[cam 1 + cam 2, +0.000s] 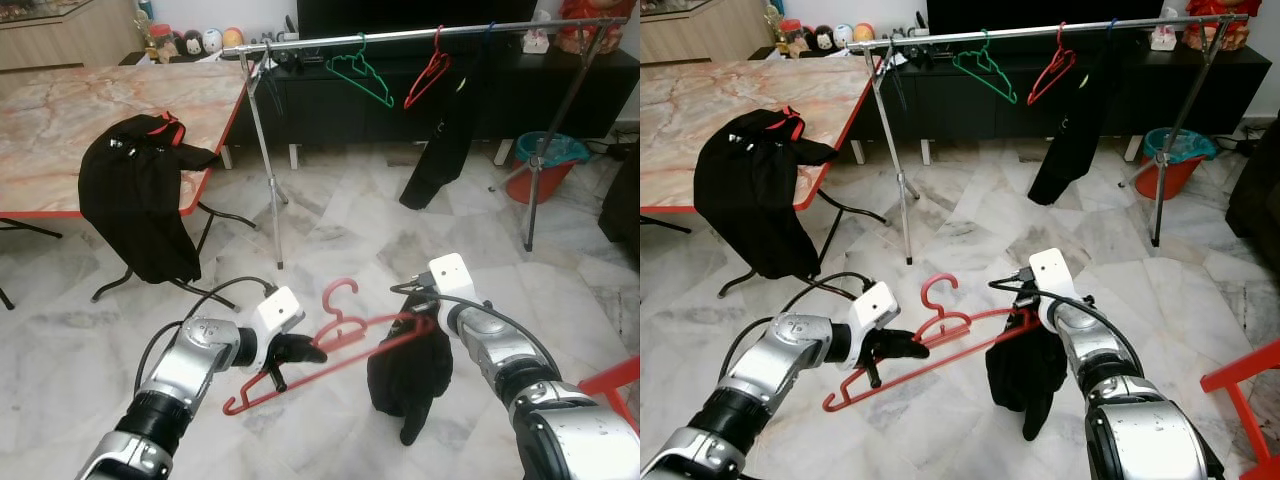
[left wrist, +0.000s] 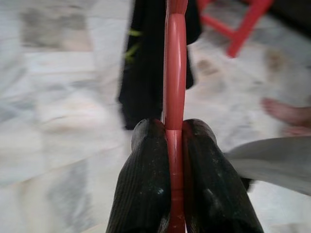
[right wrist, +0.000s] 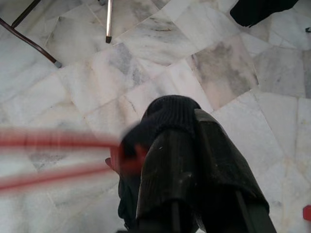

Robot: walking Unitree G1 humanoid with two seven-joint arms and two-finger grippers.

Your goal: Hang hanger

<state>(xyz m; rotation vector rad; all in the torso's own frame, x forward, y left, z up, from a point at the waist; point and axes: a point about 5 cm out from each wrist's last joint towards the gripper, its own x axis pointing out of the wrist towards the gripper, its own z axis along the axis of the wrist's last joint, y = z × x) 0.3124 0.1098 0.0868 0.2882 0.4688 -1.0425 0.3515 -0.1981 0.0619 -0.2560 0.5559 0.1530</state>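
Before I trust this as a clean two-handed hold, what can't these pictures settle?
- Right gripper: right wrist view, black garment covers the fingertips, so its grip is unclear.
- Red hanger: blurred there.
- Left gripper: clamped on the hanger; the far end runs across the garment.

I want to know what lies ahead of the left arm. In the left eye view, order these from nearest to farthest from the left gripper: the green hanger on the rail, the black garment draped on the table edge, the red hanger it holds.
1. Red hanger, clamped in the left gripper.
2. Black garment, over the table edge, ahead on the left.
3. Green hanger, on the rail farther back, to the right.
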